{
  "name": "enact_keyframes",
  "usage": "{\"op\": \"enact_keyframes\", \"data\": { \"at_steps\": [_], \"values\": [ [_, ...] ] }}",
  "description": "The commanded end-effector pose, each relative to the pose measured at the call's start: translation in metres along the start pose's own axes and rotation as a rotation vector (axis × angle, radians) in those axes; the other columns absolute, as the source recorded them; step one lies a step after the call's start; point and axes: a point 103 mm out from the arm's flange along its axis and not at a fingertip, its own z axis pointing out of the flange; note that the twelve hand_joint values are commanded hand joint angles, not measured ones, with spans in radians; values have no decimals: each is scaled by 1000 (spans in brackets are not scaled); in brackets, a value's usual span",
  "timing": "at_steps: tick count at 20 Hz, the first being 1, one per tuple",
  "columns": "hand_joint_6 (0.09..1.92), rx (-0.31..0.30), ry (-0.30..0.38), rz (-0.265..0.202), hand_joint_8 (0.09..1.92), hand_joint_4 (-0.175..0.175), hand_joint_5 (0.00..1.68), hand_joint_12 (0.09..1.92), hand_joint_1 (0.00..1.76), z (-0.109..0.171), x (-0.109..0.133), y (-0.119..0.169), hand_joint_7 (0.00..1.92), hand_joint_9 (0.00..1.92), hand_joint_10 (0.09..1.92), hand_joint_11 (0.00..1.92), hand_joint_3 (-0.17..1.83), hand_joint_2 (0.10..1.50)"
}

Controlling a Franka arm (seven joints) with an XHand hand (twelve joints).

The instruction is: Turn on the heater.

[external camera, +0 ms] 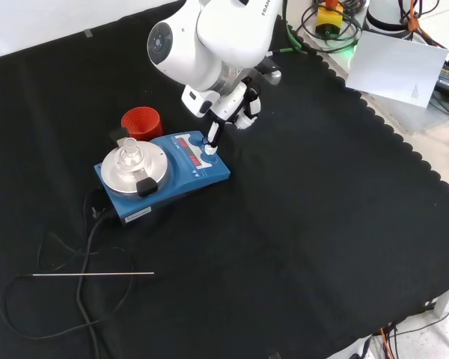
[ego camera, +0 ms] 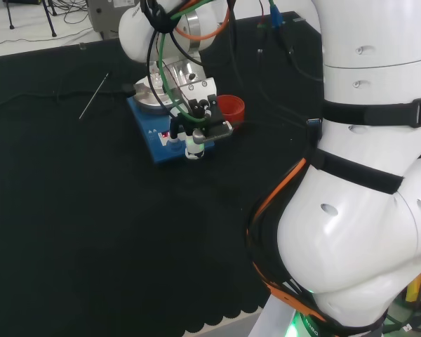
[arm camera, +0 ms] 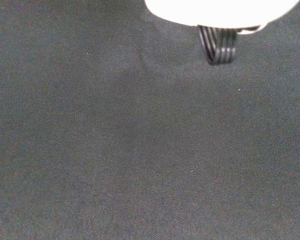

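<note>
The heater is a blue box with a round silver plate on top and a red-lit control panel along one side. In the head view the heater lies beyond the arm's links, partly covered by the hand. The hand comes down from the view's top over the panel end. One straight finger points down and its tip touches the panel near the red display. The other fingers are drawn back above it and hold nothing. The wrist view has black cloth and a blurred white part of the hand.
A red ribbed ring stands right behind the heater. A thin metal rod and the heater's black cable lie on the cloth in front of it. A white sheet lies off the cloth at top right.
</note>
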Motion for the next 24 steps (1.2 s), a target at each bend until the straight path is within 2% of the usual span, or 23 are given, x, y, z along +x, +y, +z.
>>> {"op": "enact_keyframes", "data": {
  "at_steps": [1, 19, 24],
  "values": [
    [87, 3, -4, 7, 1824, -56, 407, 1532, 1493, 2, 0, 0, 1766, 1904, 1687, 1781, 1160, 624],
    [87, 15, -4, 9, 1814, -56, 413, 1523, 1491, 5, -8, 2, 1765, 1901, 1683, 1775, 1159, 624],
    [87, -20, 4, 3, 1814, -56, 417, 1522, 1489, -15, -11, -15, 1765, 1901, 1682, 1777, 1159, 625]
  ]
}}
